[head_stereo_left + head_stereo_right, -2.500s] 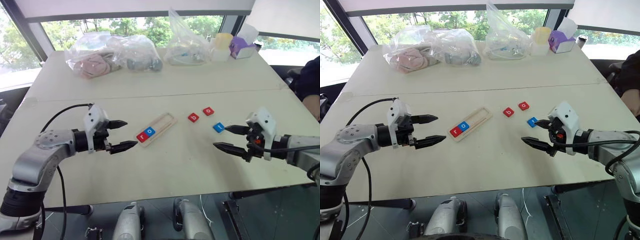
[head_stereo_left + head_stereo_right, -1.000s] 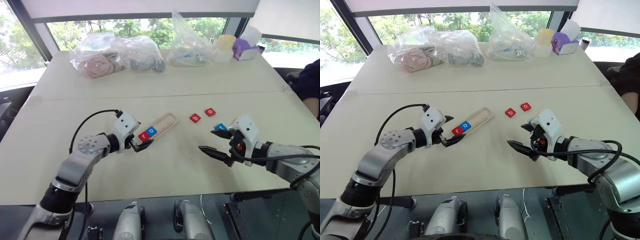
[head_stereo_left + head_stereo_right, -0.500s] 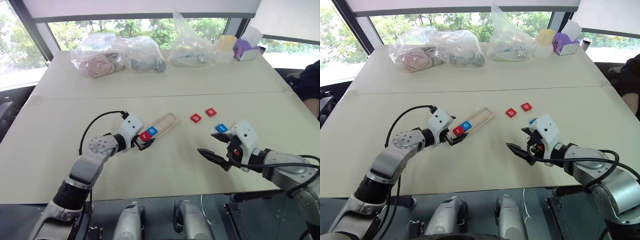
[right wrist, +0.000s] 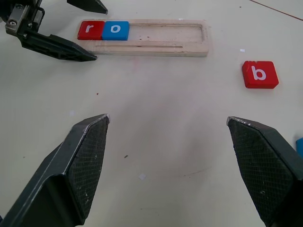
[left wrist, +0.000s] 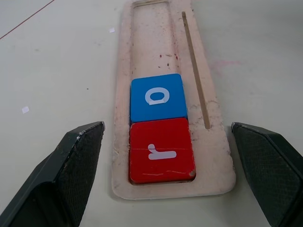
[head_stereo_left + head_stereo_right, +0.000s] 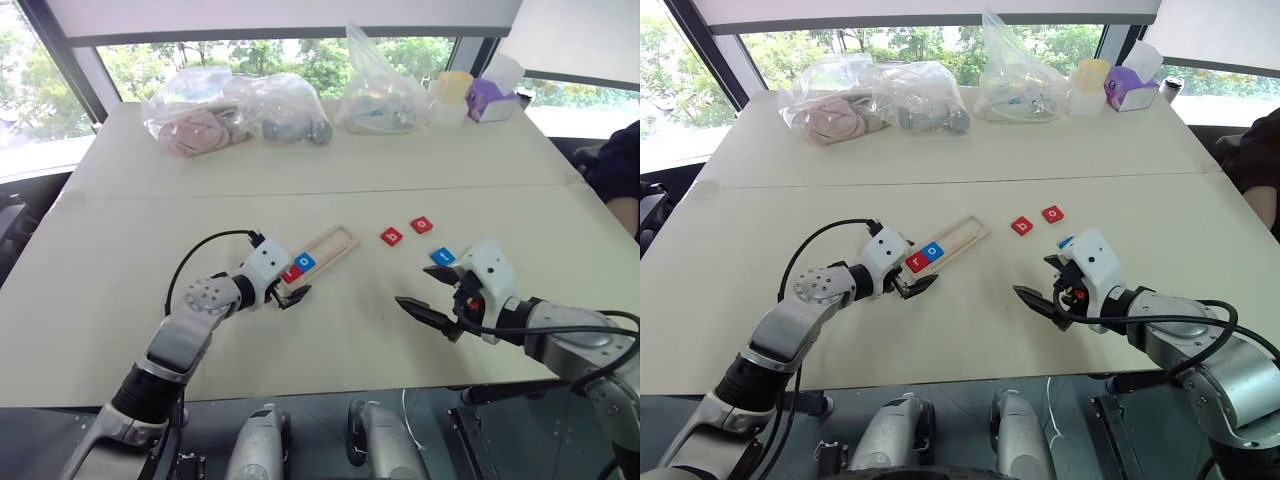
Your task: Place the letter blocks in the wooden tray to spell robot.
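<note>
The wooden tray (image 6: 331,243) lies at an angle in the middle of the table. A red r block (image 5: 161,151) sits at its near end, and a blue o block (image 5: 157,97) lies right behind it. My left gripper (image 5: 166,126) is open and low at that end, with one finger on each side of the tray. A red b block (image 6: 391,236), a red o block (image 6: 422,224) and a blue block (image 6: 443,256) lie loose on the table to the right. My right gripper (image 6: 414,285) hovers open just beside the blue block and holds nothing.
Clear plastic bags (image 6: 200,105) with soft items, another bag (image 6: 375,85), a yellow cup (image 6: 447,90) and a purple tissue box (image 6: 485,98) line the far edge. A person's dark sleeve (image 6: 620,165) shows at the right edge. Bare tabletop lies between tray and loose blocks.
My left gripper came in from the left and sank to the tray's near end, which it now straddles. My right gripper has stayed open near the blue block.
</note>
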Controlling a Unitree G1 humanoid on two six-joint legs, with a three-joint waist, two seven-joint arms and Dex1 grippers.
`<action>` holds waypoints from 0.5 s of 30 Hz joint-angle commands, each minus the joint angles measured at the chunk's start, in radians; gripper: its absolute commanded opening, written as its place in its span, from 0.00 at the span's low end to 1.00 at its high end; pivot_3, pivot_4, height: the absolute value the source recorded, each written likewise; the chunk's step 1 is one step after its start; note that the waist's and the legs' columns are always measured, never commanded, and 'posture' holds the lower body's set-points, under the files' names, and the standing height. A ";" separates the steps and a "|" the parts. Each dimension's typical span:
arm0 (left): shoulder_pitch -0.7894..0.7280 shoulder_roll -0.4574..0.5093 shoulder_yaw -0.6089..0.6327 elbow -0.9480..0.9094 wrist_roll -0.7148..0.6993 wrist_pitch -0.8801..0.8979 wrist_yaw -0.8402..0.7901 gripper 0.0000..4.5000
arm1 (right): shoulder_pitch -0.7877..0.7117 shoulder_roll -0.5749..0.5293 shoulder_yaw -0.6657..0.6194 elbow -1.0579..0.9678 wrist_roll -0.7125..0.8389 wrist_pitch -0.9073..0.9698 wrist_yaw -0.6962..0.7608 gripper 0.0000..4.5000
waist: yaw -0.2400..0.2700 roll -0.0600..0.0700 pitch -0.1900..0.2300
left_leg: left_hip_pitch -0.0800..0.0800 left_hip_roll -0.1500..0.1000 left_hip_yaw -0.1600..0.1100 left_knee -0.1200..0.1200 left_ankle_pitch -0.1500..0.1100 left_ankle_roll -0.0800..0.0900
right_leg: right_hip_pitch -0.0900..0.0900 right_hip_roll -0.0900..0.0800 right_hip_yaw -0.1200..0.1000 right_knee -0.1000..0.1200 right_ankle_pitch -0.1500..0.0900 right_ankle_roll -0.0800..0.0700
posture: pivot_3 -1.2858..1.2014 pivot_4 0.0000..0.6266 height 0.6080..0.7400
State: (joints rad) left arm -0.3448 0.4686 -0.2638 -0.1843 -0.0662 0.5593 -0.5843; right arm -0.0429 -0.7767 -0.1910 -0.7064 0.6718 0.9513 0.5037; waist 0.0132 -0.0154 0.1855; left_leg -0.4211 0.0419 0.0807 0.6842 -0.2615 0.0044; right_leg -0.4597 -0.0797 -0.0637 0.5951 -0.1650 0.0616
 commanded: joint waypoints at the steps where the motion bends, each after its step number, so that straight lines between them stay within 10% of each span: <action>1: 0.010 -0.003 -0.007 0.036 0.031 0.006 0.017 1.00 | -0.018 -0.007 -0.005 -0.036 -0.002 -0.014 -0.002 0.91 | 0.000 0.000 0.000 | 0.001 0.000 0.000 0.000 0.000 0.000 | 0.001 0.000 0.000 0.000 0.000 0.000 | 0.52 0.24 1.00; 6: 0.018 -0.012 0.002 0.053 0.016 0.040 0.009 1.00 | -0.017 -0.012 0.000 -0.035 -0.011 -0.018 -0.002 0.91 | 0.001 0.000 -0.001 | 0.002 0.000 0.000 0.000 0.000 0.000 | 0.002 0.000 0.000 0.000 0.000 0.000 | 0.52 0.24 1.00; 12: 0.037 -0.018 0.015 0.055 -0.016 0.097 -0.010 0.55 | -0.022 -0.013 0.004 -0.030 -0.021 -0.021 -0.002 0.91 | 0.000 0.001 -0.002 | 0.003 0.000 0.000 0.000 0.000 0.000 | 0.002 0.000 0.000 0.000 0.000 0.000 | 0.52 0.24 1.00; 15: 0.042 -0.014 0.013 0.051 -0.021 0.100 -0.025 0.55 | -0.023 -0.011 0.006 -0.030 -0.027 -0.022 -0.001 0.91 | -0.002 0.002 -0.004 | 0.004 0.001 0.001 0.000 0.000 0.000 | 0.003 0.000 0.000 0.000 0.000 0.000 | 0.52 0.24 1.00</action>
State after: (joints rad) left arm -0.3332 0.4452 -0.2429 -0.1733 -0.0810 0.6062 -0.5975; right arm -0.0505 -0.7786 -0.1723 -0.7064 0.6490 0.9491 0.5011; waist 0.0107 -0.0133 0.1815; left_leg -0.4165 0.0432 0.0814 0.6840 -0.2616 0.0042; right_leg -0.4564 -0.0797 -0.0637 0.5951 -0.1652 0.0617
